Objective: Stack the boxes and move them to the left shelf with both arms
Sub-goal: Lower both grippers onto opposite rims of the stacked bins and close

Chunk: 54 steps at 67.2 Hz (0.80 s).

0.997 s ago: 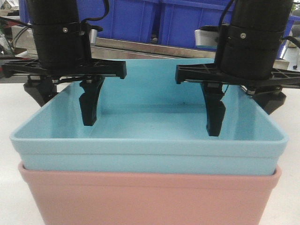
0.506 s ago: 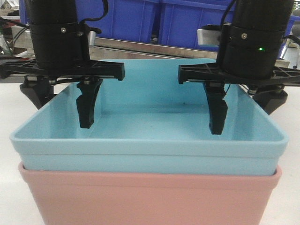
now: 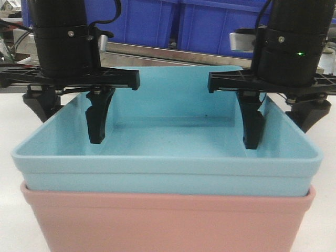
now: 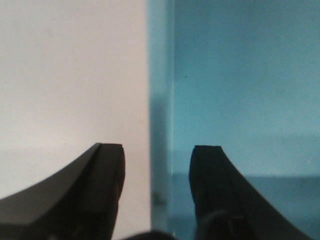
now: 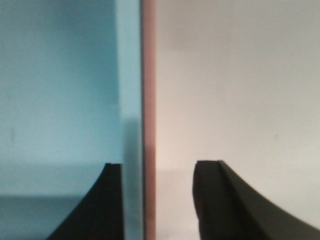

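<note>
The light blue box (image 3: 168, 168) sits nested inside the pink box (image 3: 168, 220) on the white table. My left gripper (image 3: 71, 113) is open and straddles the blue box's left wall, with one finger (image 3: 97, 118) inside and the other outside. In the left wrist view that wall (image 4: 160, 75) runs between the tips of the left gripper (image 4: 157, 150). My right gripper (image 3: 278, 118) is open astride the right wall. Its wrist view shows the right gripper (image 5: 159, 167) with its inner finger close against the blue box (image 5: 60, 75) and the pink rim (image 5: 148, 75) in the gap.
A stainless-steel bar (image 3: 157, 52) runs behind the boxes with dark blue ribbed bins (image 3: 173, 21) on it; I cannot tell whether it is the left shelf. White table (image 3: 10, 115) lies on both sides of the boxes.
My right gripper has shifted right, bringing its inner finger closer to the blue box's right wall. The left gripper moved slightly left earlier and now holds still. The boxes have not moved.
</note>
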Motion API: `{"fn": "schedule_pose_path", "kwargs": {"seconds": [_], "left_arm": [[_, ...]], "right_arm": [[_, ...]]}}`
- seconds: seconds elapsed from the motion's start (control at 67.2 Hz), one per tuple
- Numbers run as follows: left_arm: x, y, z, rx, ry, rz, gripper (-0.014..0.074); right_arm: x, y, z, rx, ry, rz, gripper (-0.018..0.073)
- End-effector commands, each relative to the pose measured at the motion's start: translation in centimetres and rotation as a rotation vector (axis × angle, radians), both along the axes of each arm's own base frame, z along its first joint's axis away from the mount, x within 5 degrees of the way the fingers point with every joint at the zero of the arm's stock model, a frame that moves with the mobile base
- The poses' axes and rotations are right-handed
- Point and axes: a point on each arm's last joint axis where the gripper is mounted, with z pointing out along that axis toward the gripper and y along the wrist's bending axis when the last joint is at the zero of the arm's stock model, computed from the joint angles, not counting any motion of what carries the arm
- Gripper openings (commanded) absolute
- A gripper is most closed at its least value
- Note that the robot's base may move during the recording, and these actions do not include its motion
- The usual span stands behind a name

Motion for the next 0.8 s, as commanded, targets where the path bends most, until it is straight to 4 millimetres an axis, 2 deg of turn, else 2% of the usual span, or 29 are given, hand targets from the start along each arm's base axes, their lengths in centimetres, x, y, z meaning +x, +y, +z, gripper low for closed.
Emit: {"fn": "schedule_pose_path", "kwargs": {"seconds": [0.0,0.595,0.685,0.789], "left_arm": [[-0.25,-0.22,2.46,-0.050,-0.059,0.008,0.0230],[-0.27,-0.26,2.47,-0.057,-0.053,0.035,0.0222],[-0.27,-0.26,2.47,-0.058,-0.053,0.041,0.0132],[-0.27,-0.26,2.47,-0.058,-0.053,0.041,-0.0015]], "right_arm": [[0.15,-0.20,2.36,0.028,-0.076,-0.004,0.0380],[0.07,-0.17,2.34,0.025,-0.071,-0.002,0.0337],[0.07,-0.17,2.34,0.025,-0.071,-0.002,0.0327],[0.07,-0.17,2.34,0.025,-0.071,-0.002,0.0244]]}}
